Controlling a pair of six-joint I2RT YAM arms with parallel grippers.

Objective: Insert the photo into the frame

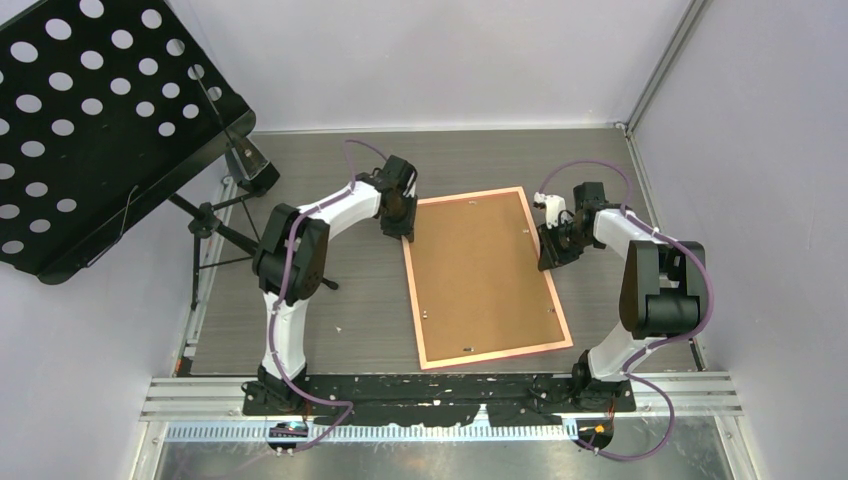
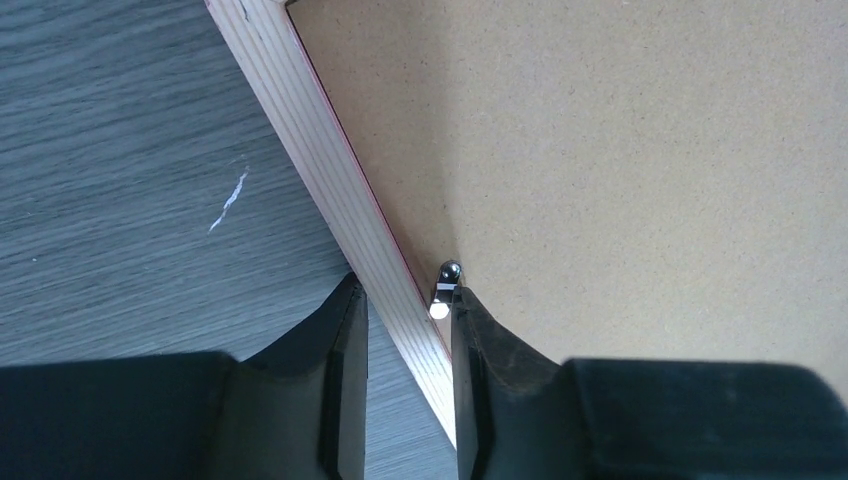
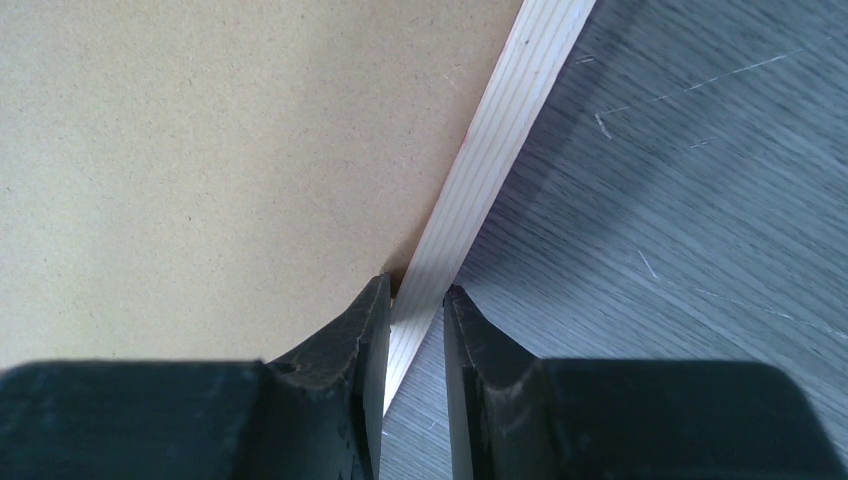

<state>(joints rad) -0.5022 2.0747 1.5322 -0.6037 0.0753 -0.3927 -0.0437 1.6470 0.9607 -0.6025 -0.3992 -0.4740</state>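
While the frame [image 1: 485, 275] lies back-up on the bench [image 1: 370, 300], brown board showing, each hand straddles one long rail. The right hand [image 3: 415, 295] is clamped on the right rail, which fills the gap between its fingers. The left hand [image 2: 405, 300] has one finger outside the left rail and one inside, both close against it; whether it is pressing yet I cannot tell. The photo shows in no view. It may sit under the board, but that is hidden.

Risks, as I judge them: the inner left finger is touching a small clip [image 2: 445, 290], so a squeeze there could bend it or skid off its rounded head. Both holds are shallow pinches on a thin rail, so uneven lifting could twist the frame or let one side drop. If any clips are unfastened, tilting could spill the board and whatever lies beneath.
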